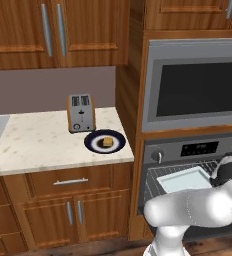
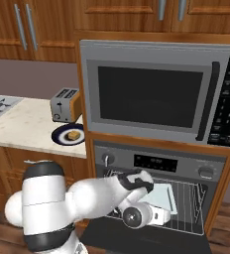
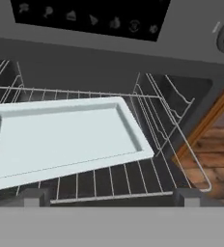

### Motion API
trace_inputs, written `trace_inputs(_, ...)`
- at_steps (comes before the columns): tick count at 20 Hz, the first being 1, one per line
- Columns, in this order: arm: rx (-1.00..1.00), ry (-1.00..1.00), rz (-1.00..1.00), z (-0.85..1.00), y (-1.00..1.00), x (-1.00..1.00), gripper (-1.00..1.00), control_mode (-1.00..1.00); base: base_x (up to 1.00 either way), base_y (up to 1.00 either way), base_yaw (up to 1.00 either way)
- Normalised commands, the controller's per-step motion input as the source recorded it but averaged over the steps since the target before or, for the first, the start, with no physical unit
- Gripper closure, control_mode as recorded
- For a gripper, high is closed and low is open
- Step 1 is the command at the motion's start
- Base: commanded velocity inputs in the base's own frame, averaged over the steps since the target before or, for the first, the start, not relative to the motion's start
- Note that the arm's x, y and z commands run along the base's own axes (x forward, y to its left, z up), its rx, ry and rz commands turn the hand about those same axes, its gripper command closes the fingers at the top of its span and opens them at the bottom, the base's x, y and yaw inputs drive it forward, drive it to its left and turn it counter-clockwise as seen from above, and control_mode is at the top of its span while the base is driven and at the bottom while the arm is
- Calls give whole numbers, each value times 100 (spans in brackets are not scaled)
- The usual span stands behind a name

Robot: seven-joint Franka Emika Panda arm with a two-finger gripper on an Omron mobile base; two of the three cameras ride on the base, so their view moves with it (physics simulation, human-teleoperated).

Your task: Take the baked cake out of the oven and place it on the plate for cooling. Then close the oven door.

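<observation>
The two-finger gripper [image 3: 108, 198] hangs at the mouth of the built-in grey steel oven [image 2: 156, 191], its small dark fingertips [image 3: 187, 195] spread wide apart with nothing between them. Just beyond them, a pale flat rectangular baking tray [image 3: 61, 137] lies on the wire rack [image 3: 147, 173], and the dark glass-fronted oven door [image 2: 142, 242] is dropped open below. Well off to the fingers' left, up on the speckled cream counter [image 1: 43, 142], the small tan-golden square cake [image 1: 107, 142] sits on the round navy-rimmed plate [image 1: 94, 145] in front of a silver toaster [image 1: 81, 113].

We are reaching arm forward and low, elbow bent, wrist at front of oven [image 2: 156, 163]; gripper [image 3: 109, 197] facing in, jaws standing wide, holding nothing.
</observation>
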Motion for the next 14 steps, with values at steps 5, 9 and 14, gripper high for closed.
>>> trace_inputs(5, 1, 29, 6, -12, 0, 5, -100, -100, 0, 0, 0)
trace_inputs(9, 0, 24, 0, 0, -8, 0, -100, -100, 0, 0, 0)
trace_inputs(14, 0, 15, 0, -6, -37, 0, -100, -100, 0, 0, 0)
